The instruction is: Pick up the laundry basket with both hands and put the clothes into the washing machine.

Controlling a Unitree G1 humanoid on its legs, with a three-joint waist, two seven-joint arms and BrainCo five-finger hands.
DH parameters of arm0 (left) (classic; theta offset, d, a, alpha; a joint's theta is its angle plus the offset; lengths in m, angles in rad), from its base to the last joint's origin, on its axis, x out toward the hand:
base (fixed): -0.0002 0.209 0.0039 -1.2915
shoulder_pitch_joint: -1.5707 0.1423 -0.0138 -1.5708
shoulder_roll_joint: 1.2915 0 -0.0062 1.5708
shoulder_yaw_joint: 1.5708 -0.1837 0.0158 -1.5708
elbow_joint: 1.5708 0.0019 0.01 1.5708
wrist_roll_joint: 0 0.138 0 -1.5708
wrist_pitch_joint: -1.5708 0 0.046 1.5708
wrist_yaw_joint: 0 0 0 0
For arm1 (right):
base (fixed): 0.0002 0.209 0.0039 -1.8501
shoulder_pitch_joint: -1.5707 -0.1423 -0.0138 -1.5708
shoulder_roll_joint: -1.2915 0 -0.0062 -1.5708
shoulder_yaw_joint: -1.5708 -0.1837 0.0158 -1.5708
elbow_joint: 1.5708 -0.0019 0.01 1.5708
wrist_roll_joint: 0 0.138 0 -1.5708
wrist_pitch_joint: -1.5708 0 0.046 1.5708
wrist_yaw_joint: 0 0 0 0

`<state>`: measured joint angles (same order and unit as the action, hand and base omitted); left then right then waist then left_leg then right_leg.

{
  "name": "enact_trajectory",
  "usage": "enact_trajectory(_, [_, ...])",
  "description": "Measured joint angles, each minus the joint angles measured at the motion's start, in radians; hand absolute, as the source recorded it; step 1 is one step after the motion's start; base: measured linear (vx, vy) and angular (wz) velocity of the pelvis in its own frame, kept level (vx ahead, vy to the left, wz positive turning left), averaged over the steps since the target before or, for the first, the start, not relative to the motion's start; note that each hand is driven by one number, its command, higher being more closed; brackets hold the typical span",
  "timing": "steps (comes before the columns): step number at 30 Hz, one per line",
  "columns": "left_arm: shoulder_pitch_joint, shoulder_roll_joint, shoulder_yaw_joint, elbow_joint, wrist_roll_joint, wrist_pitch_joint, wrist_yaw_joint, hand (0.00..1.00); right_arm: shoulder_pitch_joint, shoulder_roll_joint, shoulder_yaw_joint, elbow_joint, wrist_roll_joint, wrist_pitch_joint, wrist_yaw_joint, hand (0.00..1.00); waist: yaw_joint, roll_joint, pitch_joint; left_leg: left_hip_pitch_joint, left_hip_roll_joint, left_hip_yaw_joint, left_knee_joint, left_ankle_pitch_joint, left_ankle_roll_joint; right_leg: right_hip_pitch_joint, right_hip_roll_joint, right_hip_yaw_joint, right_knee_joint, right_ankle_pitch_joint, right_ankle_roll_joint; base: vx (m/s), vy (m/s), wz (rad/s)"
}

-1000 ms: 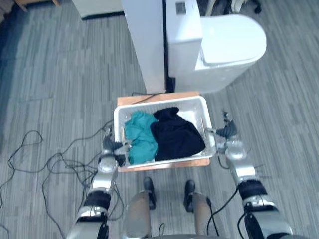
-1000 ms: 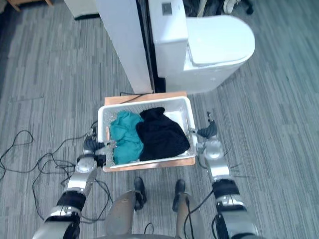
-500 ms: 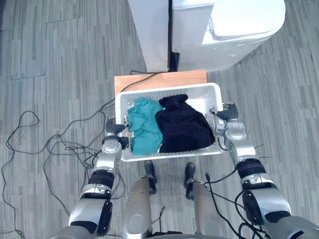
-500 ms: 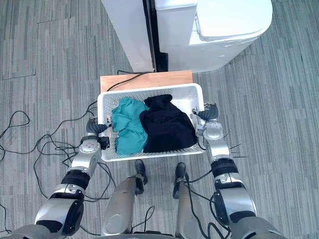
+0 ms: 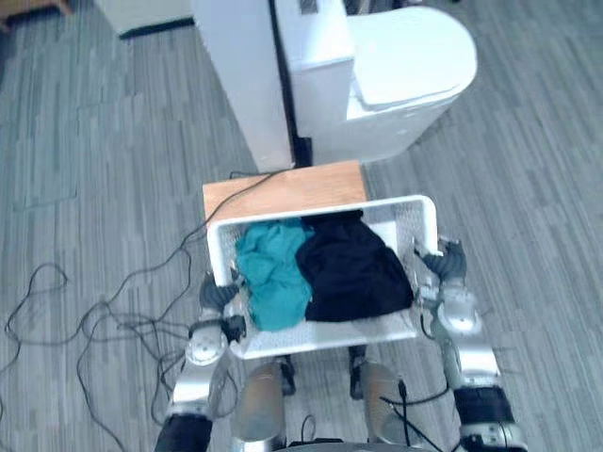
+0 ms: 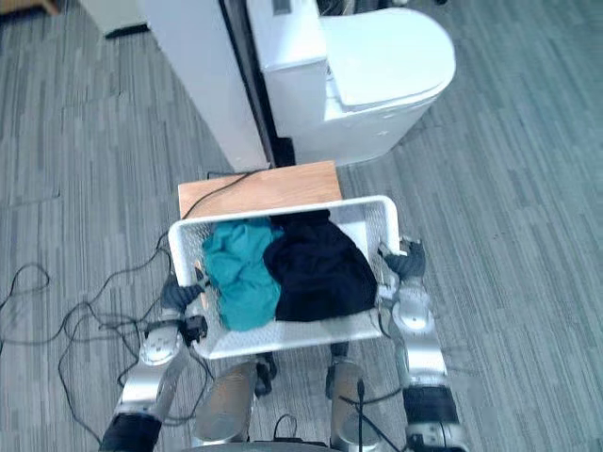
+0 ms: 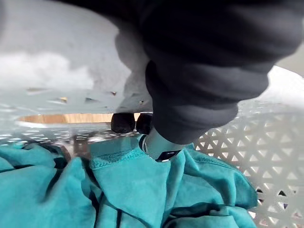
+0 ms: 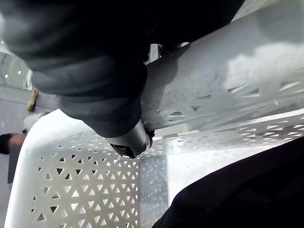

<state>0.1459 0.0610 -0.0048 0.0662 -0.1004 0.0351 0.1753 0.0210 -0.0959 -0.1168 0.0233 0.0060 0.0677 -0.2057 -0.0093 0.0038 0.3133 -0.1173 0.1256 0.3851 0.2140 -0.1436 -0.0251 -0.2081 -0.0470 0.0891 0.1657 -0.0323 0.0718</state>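
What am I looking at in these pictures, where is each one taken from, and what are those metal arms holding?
This is a humanoid robot seen through its own cameras. The two wide pictures come from its head, looking down; the two close-ups come from its wrists. Its left hand and right hand grip opposite ends of a white laundry basket, fingers curled round its rim. Inside lie a teal garment and a black garment. Beyond the basket stands a low wooden stand, and behind it a white toilet with a rounded lid.
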Motion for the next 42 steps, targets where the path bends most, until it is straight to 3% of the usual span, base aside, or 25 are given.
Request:
enact_trajectory(3, [0.031, -0.009, 0.003, -0.033, 0.015, 0.002, -0.004, 1.00, 0.049, 0.016, -0.002, -0.033, -0.027, 0.000, 0.020, 1.00, -0.025, -0.008, -0.021, 0.089, 0.017, 0.137, 0.018, -0.050, -0.004, 0.019, 0.028, 0.110, -0.009, 0.028, 0.027, 0.00, 0.078, -1.36])
enact_trajectory(5, [0.033, -0.007, 0.012, -0.043, 0.032, 0.002, -0.022, 1.00, 0.080, 0.027, -0.004, -0.048, -0.030, 0.000, 0.036, 1.00, -0.034, -0.019, -0.040, 0.127, 0.037, 0.238, 0.027, -0.075, -0.007, 0.019, 0.034, 0.068, -0.075, 0.074, 0.007, -0.04, 0.061, -1.65])
enact_trajectory(6, [0.032, -0.004, 0.016, -0.046, 0.035, 0.007, -0.024, 1.00, 0.095, 0.038, -0.004, -0.047, -0.036, 0.000, 0.037, 1.00, -0.039, -0.021, -0.042, 0.158, 0.065, 0.316, 0.034, -0.090, -0.005, 0.031, 0.014, -0.042, -0.105, 0.047, -0.061, -0.03, 0.038, -1.85])
enact_trajectory(10, [0.033, 0.007, 0.016, -0.044, 0.044, 0.032, -0.043, 1.00, 0.101, 0.049, -0.009, -0.014, -0.036, 0.000, 0.037, 1.00, -0.041, -0.028, -0.070, 0.272, 0.116, 0.580, 0.050, -0.116, -0.037, -0.001, -0.153, -0.628, 0.073, -0.024, -0.167, 0.04, -0.011, -1.84])
enact_trajectory(12, [0.031, 0.007, 0.017, -0.035, 0.044, 0.032, -0.040, 1.00, 0.095, 0.049, -0.009, 0.010, -0.035, 0.000, 0.037, 1.00, -0.045, -0.037, -0.099, 0.290, 0.136, 0.635, 0.090, -0.121, -0.043, -0.009, -0.156, -0.659, 0.088, 0.007, -0.127, 0.19, -0.196, -1.49])
enact_trajectory(14, [0.031, 0.002, 0.017, -0.021, 0.043, 0.033, -0.040, 1.00, 0.095, 0.043, -0.005, 0.015, -0.033, 0.000, 0.036, 1.00, -0.056, -0.013, -0.110, 0.302, 0.233, 0.626, 0.246, -0.137, -0.040, -0.020, -0.077, -0.570, 0.093, 0.034, -0.109, 0.17, -0.219, -1.36])
enact_trajectory(15, [0.031, 0.001, 0.017, -0.014, 0.043, 0.033, -0.040, 1.00, 0.094, 0.039, -0.002, 0.017, -0.032, 0.000, 0.036, 1.00, -0.055, -0.004, -0.114, 0.300, 0.278, 0.616, 0.320, -0.136, -0.019, -0.020, -0.050, -0.543, 0.095, 0.026, -0.119, 0.22, -0.234, -1.59])
enact_trajectory(17, [0.031, 0.012, 0.018, 0.002, 0.039, 0.034, -0.038, 1.00, 0.084, 0.021, 0.020, 0.037, -0.016, 0.004, 0.034, 1.00, -0.035, 0.012, -0.125, 0.206, 0.402, 0.400, 0.620, -0.067, 0.242, 0.000, 0.067, -0.410, 0.093, -0.005, -0.162, 0.28, -0.246, -1.77])
enact_trajectory(18, [0.032, 0.015, 0.021, 0.003, 0.034, 0.035, -0.038, 1.00, 0.080, 0.020, 0.027, 0.037, -0.016, 0.005, 0.032, 1.00, -0.028, 0.011, -0.125, 0.167, 0.377, 0.287, 0.664, -0.091, 0.213, 0.007, 0.094, -0.385, 0.088, -0.010, -0.173, 0.27, -0.117, -1.89])
enact_trajectory(19, [0.034, 0.007, 0.042, 0.003, 0.031, 0.034, -0.032, 1.00, 0.055, -0.002, 0.053, 0.039, -0.016, 0.015, 0.035, 1.00, 0.001, 0.010, -0.124, 0.103, 0.265, 0.090, 0.719, -0.145, 0.157, 0.027, 0.146, -0.292, 0.071, -0.018, -0.202, 0.30, -0.067, -2.23])
enact_trajectory(20, [0.062, -0.014, 0.057, 0.005, 0.029, 0.034, -0.018, 1.00, 0.028, -0.020, 0.082, 0.042, -0.018, 0.021, 0.036, 1.00, 0.027, 0.012, -0.123, 0.052, 0.142, -0.052, 0.742, -0.184, 0.143, 0.074, 0.183, -0.208, 0.044, -0.015, -0.213, 0.31, -0.050, -2.36])
enact_trajectory(22, [0.104, -0.027, 0.055, 0.004, 0.028, 0.033, -0.016, 1.00, 0.015, -0.040, 0.095, 0.042, -0.024, 0.021, 0.036, 1.00, 0.044, 0.011, -0.123, -0.041, -0.003, -0.191, 0.699, -0.220, 0.108, 0.145, 0.193, -0.125, 0.017, -0.023, -0.215, 0.24, -0.020, -1.61])
enact_trajectory(24, [0.118, -0.043, 0.050, 0.002, 0.027, 0.033, -0.017, 1.00, 0.011, -0.070, 0.101, 0.042, -0.027, 0.021, 0.039, 1.00, 0.056, 0.021, -0.124, -0.136, -0.079, -0.272, 0.567, -0.222, 0.066, 0.191, 0.193, -0.070, -0.020, -0.044, -0.200, 0.21, 0.028, -1.04])
enact_trajectory(26, [0.119, -0.059, 0.052, -0.002, 0.026, 0.033, -0.017, 1.00, 0.009, -0.090, 0.108, 0.043, -0.027, 0.021, 0.039, 1.00, 0.058, 0.034, -0.126, -0.216, -0.110, -0.301, 0.377, -0.167, -0.020, 0.236, 0.191, -0.030, -0.069, -0.047, -0.197, 0.29, 0.070, -0.66])
enact_trajectory(27, [0.121, -0.067, 0.054, -0.012, 0.026, 0.033, -0.018, 1.00, 0.009, -0.100, 0.108, 0.044, -0.027, 0.021, 0.039, 1.00, 0.061, 0.049, -0.127, -0.251, -0.108, -0.281, 0.233, -0.109, -0.068, 0.262, 0.195, -0.017, -0.095, -0.059, -0.194, 0.49, 0.123, -0.47])
enact_trajectory(28, [0.122, -0.078, 0.054, -0.027, 0.026, 0.033, -0.018, 1.00, 0.009, -0.111, 0.108, 0.047, -0.027, 0.021, 0.037, 1.00, 0.070, 0.071, -0.127, -0.259, -0.095, -0.252, 0.099, -0.040, -0.077, 0.287, 0.209, -0.002, -0.111, -0.076, -0.194, 0.51, 0.133, -0.45])
enact_trajectory(29, [0.122, -0.082, 0.053, -0.030, 0.026, 0.033, -0.019, 1.00, 0.009, -0.121, 0.108, 0.056, -0.027, 0.021, 0.037, 1.00, 0.079, 0.081, -0.128, -0.259, -0.087, -0.233, 0.043, -0.001, -0.070, 0.303, 0.215, 0.006, -0.116, -0.089, -0.188, 0.60, 0.156, -0.39])
enact_trajectory(31, [0.131, -0.087, 0.054, -0.030, 0.031, 0.038, -0.019, 1.00, 0.003, -0.116, 0.117, 0.102, -0.028, 0.027, 0.037, 1.00, 0.101, 0.061, -0.146, -0.239, -0.097, -0.194, 0.006, 0.137, 0.018, 0.337, 0.194, 0.035, -0.085, -0.156, -0.161, 0.55, 0.133, -0.31])
enact_trajectory(33, [0.151, -0.094, 0.055, -0.034, 0.035, 0.040, -0.020, 1.00, 0.001, -0.106, 0.118, 0.122, -0.039, 0.027, 0.046, 1.00, 0.104, 0.040, -0.168, -0.203, -0.123, -0.143, 0.021, 0.164, 0.162, 0.304, 0.156, 0.025, 0.056, -0.219, -0.082, 0.61, 0.136, -0.16])
enact_trajectory(34, [0.159, -0.094, 0.054, -0.034, 0.035, 0.042, -0.020, 1.00, 0.003, -0.094, 0.113, 0.135, -0.049, 0.027, 0.052, 1.00, 0.105, 0.022, -0.170, -0.184, -0.148, -0.133, 0.071, 0.105, 0.177, 0.235, 0.124, 0.008, 0.284, -0.284, 0.095, 0.81, 0.149, 0.08])
enact_trajectory(35, [0.161, -0.085, 0.046, -0.033, 0.035, 0.049, -0.022, 1.00, 0.004, -0.079, 0.097, 0.154, -0.058, 0.027, 0.059, 1.00, 0.098, 0.022, -0.169, -0.153, -0.166, -0.144, 0.119, 0.038, 0.183, 0.165, 0.097, -0.006, 0.524, -0.270, 0.208, 0.67, 0.118, 0.19])
enact_trajectory(37, [0.162, -0.068, 0.033, -0.026, 0.038, 0.057, -0.022, 1.00, 0.013, -0.068, 0.092, 0.173, -0.068, 0.028, 0.062, 1.00, 0.076, 0.021, -0.168, -0.057, -0.205, -0.172, 0.135, -0.039, 0.196, 0.088, 0.023, -0.072, 0.828, -0.256, 0.197, 0.72, 0.097, 0.39])
enact_trajectory(38, [0.160, -0.054, 0.024, -0.025, 0.046, 0.057, -0.021, 1.00, 0.026, -0.063, 0.091, 0.174, -0.070, 0.028, 0.064, 1.00, 0.066, 0.025, -0.168, 0.014, -0.215, -0.193, 0.121, -0.075, 0.198, 0.047, -0.029, -0.122, 0.925, -0.274, 0.143, 0.75, 0.084, 0.40])
enact_trajectory(40, [0.156, -0.031, 0.009, -0.026, 0.054, 0.056, -0.021, 1.00, 0.041, -0.057, 0.082, 0.174, -0.070, 0.028, 0.075, 1.00, 0.044, 0.036, -0.170, 0.106, -0.206, -0.246, 0.082, -0.115, 0.190, -0.034, -0.079, -0.200, 0.928, -0.309, -0.006, 0.44, 0.014, 0.43])
enact_trajectory(42, [0.143, -0.007, -0.004, -0.025, 0.054, 0.056, -0.022, 1.00, 0.052, -0.056, 0.078, 0.172, -0.069, 0.028, 0.077, 1.00, 0.021, 0.039, -0.169, 0.172, -0.177, -0.287, 0.055, -0.150, 0.171, -0.137, -0.088, -0.227, 0.810, -0.325, -0.034, 0.60, -0.055, 0.55])
